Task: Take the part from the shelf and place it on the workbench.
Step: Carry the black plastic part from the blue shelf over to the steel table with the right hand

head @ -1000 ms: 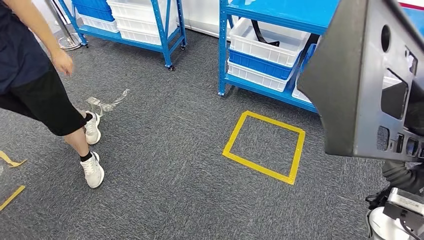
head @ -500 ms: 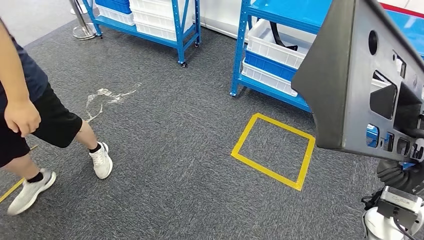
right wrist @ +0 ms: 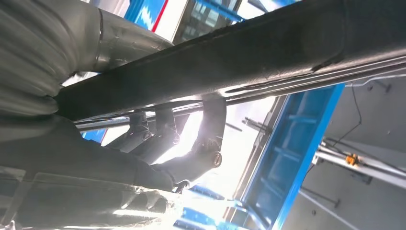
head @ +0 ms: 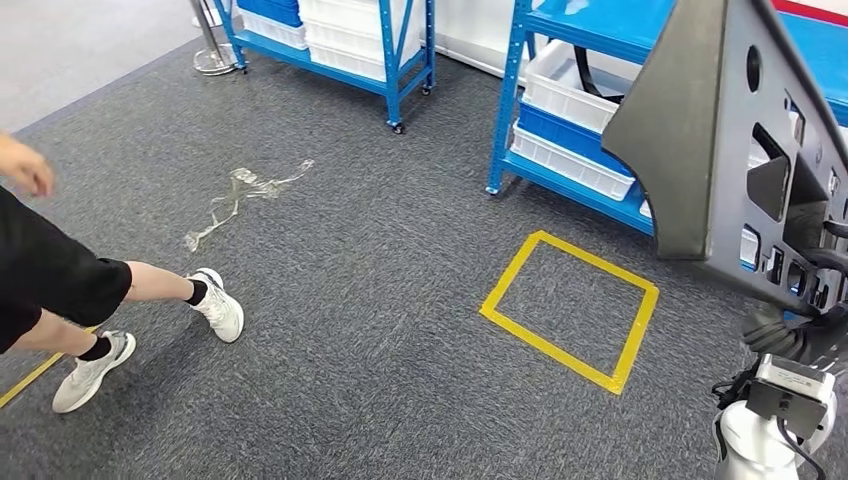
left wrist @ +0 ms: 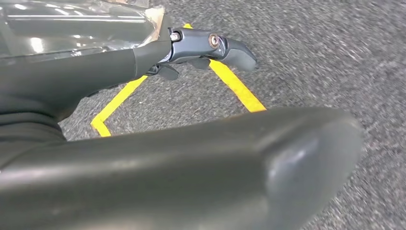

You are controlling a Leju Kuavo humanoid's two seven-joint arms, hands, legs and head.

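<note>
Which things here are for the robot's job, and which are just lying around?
For the job:
- grey part, held up
- right hand gripping it
- blue shelf

Just lying around:
- clear plastic scrap
- yellow tape square
- person walking past

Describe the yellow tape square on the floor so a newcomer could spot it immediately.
Start at the blue metal shelving rack holding white plastic bins. On the grey carpet just in front of it lies the yellow tape square, an outline with bare carpet inside. It is a closed four-sided frame, unlike the crumpled clear plastic strip farther off.
</note>
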